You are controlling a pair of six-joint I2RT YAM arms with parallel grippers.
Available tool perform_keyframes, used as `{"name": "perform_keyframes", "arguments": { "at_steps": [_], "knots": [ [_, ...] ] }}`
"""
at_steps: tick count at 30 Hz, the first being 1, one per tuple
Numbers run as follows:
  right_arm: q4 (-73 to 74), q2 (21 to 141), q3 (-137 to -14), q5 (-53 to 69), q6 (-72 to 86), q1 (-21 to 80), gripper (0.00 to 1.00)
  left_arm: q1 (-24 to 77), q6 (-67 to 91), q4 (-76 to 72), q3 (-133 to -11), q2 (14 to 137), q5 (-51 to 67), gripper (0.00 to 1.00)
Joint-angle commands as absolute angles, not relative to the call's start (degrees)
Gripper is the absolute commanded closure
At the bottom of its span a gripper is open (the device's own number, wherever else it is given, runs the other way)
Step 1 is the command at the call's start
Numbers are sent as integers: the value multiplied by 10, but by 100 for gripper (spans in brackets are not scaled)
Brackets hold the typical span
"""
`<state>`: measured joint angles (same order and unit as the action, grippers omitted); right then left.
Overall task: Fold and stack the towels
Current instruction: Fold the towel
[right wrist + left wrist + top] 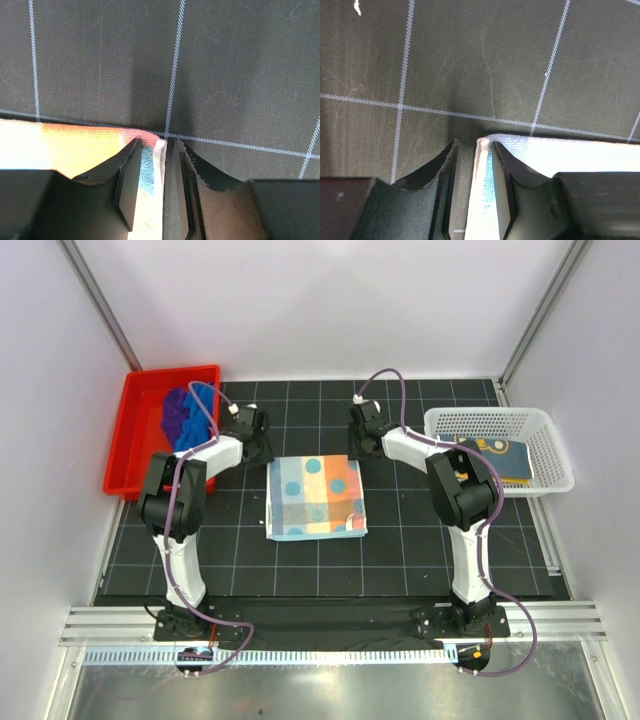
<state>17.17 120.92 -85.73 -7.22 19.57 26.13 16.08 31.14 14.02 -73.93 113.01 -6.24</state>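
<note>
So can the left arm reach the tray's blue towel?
Probably yes: the red tray sits open beside it, the blue towel uncovered, but its fingers straddle a corner of the patterned towel.

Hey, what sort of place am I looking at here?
Most likely a robotics lab test cell, not a home. Plain white walls box in a black gridded mat, and two robot arms are bolted to a metal rail at its near edge.

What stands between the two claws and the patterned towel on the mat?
Nothing visible does. The left claw and the right claw each sit astride a far corner of the patterned towel, with its edge between their open fingers.
</note>
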Motion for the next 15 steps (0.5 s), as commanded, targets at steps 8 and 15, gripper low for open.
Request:
{"name": "perform_keyframes", "arguments": {
  "at_steps": [8,15],
  "knots": [
    [172,1231,-883,-61,183,258,73,158,310,120,-751,1145,-40,65],
    [172,1229,-882,-62,174,259,88,158,316,86,-730,1139,-40,79]
  ]
}}
